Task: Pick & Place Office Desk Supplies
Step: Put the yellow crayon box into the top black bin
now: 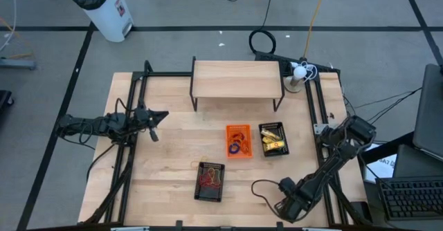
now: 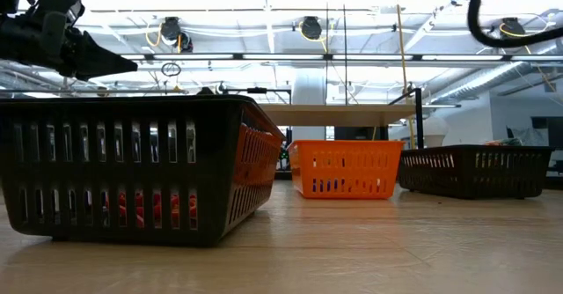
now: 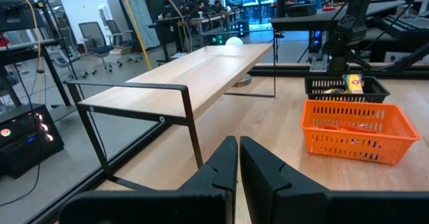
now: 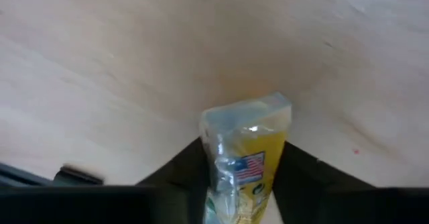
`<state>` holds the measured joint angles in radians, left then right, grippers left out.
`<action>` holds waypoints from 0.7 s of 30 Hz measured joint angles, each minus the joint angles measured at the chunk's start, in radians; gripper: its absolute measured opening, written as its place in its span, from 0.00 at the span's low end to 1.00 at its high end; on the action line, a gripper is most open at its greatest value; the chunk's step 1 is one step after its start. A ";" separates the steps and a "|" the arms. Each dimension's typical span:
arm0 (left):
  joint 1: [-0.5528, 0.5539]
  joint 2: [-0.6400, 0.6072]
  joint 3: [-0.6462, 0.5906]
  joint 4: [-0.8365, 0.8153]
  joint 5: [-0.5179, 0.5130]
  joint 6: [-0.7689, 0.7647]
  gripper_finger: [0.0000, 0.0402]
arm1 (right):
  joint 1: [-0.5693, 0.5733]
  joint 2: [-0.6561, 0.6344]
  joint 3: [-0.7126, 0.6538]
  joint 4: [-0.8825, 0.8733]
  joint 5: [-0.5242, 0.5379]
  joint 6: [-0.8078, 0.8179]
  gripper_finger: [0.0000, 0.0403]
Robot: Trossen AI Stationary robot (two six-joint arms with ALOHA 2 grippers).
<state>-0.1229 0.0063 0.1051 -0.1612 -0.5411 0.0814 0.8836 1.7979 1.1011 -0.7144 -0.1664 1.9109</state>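
Observation:
My right gripper [image 1: 294, 197] is low over the table's near right part, to the right of the baskets, and is shut on a yellow stick packet [image 4: 247, 158] in clear wrap. The black basket [image 1: 273, 140] holds more yellow packets. The orange basket [image 1: 239, 141] holds small rings and bands. The nearer black basket [image 1: 210, 180] holds red rubber bands. My left gripper [image 1: 156, 117] waits shut and empty above the table's left side, seen also in the low view [image 2: 98, 62] and its own wrist view [image 3: 238, 165]. My right gripper pinches the yellow packet between its two fingers [image 4: 179, 177], one on each long side [image 4: 236, 187]. The packet's free end [image 4: 249, 117] sticks out past the fingertips. It is low over the bare wood. The packet's rear part lies outside the frame.
A low wooden shelf on a black metal frame [image 1: 237, 79] stands at the table's far edge. A white lamp-like object [image 1: 297, 73] sits at the far right corner. Black frame rails [image 1: 128, 148] run along both sides. Bare wood lies between the baskets and the rails.

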 joint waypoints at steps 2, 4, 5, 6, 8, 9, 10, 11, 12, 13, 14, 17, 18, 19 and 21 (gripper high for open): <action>0.000 0.000 0.000 0.000 0.000 0.002 0.05 | -0.025 0.001 -0.001 0.005 -0.019 -0.053 0.25; 0.000 0.000 0.000 0.000 0.000 0.002 0.05 | -0.047 0.001 -0.001 0.008 -0.025 -0.111 0.17; 0.000 0.000 0.000 0.000 0.000 0.002 0.05 | -0.057 0.001 -0.001 0.012 -0.024 -0.134 0.15; 0.000 0.000 0.000 0.000 0.000 0.002 0.05 | -0.067 0.001 -0.002 0.014 -0.024 -0.157 0.15; 0.000 0.000 0.000 0.001 0.000 0.002 0.05 | -0.086 -0.005 -0.003 0.026 -0.011 -0.205 0.15; 0.000 0.000 0.000 0.001 0.000 0.002 0.05 | -0.096 -0.009 -0.003 0.038 0.010 -0.228 0.15; 0.000 0.000 0.000 0.001 0.000 0.004 0.05 | -0.108 -0.015 -0.004 0.059 0.040 -0.251 0.15; 0.000 0.000 0.000 0.001 0.000 0.009 0.05 | -0.118 -0.024 -0.004 0.081 0.082 -0.276 0.15; 0.000 0.000 0.000 0.001 0.000 0.014 0.05 | -0.127 -0.037 -0.004 0.105 0.128 -0.303 0.16; 0.000 0.000 0.000 0.001 0.000 0.015 0.05 | -0.137 -0.048 -0.004 0.131 0.176 -0.330 0.17; 0.000 0.000 0.000 0.001 0.000 0.015 0.05 | -0.147 -0.059 -0.004 0.161 0.217 -0.362 0.19; 0.000 0.000 0.000 0.001 0.000 0.015 0.05 | -0.173 -0.092 -0.006 0.239 0.326 -0.496 0.21; 0.000 0.000 0.000 0.001 0.000 0.016 0.05 | -0.183 -0.103 -0.006 0.273 0.359 -0.545 0.21; 0.000 0.000 0.000 0.002 0.000 0.018 0.05 | -0.192 -0.114 -0.006 0.301 0.391 -0.598 0.19; 0.000 0.000 0.000 0.006 0.000 0.018 0.05 | -0.212 -0.135 -0.006 0.358 0.448 -0.720 0.16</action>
<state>-0.1230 0.0063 0.1051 -0.1555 -0.5411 0.0994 0.6713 1.6628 1.0950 -0.3560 0.2820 1.1911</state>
